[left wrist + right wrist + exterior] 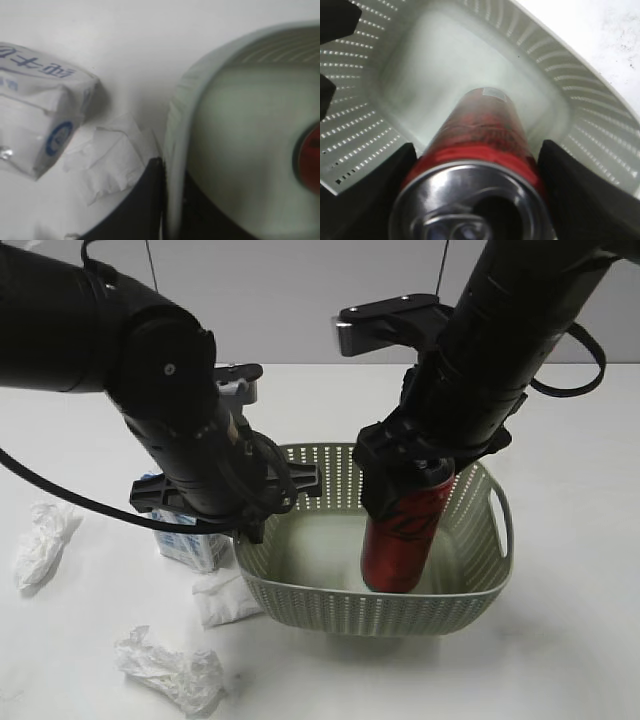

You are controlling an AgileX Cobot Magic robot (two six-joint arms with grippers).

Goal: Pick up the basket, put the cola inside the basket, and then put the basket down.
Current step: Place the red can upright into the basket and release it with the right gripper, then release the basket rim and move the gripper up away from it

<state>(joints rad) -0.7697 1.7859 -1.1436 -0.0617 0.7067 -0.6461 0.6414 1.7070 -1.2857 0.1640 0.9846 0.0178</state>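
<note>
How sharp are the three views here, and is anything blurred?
Exterior view: sharp and evenly lit, cola and basket crisp. Left wrist view: soft, basket rim smeared, carton lettering barely legible. Right wrist view: can top close and soft-edged, basket floor hazy.

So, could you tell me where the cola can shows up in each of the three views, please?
Exterior: cola right of centre, upright inside the basket.
Left wrist: red sliver at the right edge.
Right wrist: bottom centre, seen from above.
Shared landmark: the basket.

right fingers (pixel 560 175) release cola (pixel 487 130) | can upright inside basket (pixel 600 125); silver top nearest lens
</note>
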